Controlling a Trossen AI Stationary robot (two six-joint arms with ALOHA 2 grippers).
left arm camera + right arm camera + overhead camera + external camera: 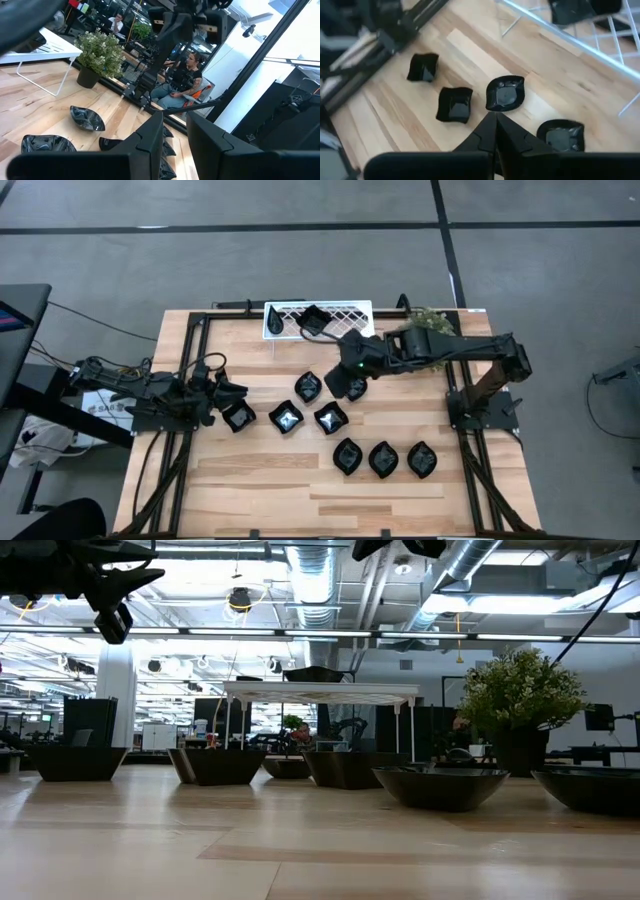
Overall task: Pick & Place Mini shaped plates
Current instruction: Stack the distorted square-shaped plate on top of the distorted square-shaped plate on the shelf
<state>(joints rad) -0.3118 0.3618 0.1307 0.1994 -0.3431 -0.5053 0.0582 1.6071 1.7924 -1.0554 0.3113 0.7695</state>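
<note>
Several glossy black mini shaped plates lie flat on the wooden table: two [238, 417] [286, 418] near my left gripper, three at the middle, and a row of three [383, 459] toward the near edge. Two more plates rest on the white lattice tray [345, 310] at the far edge. My right gripper [340, 375] hangs high over the middle plates, slanting down, shut [495, 125] and empty. High over the table's left side, my left gripper [225, 390] hangs level and partly open [176, 145], with nothing between its fingers.
A green potted plant [430, 320] stands at the far right, beside the tray. Black frame rails [190, 360] run along the table's left and right sides. Bare wood shows at the near edge [300, 500]. A seated person [185, 80] shows beyond the table.
</note>
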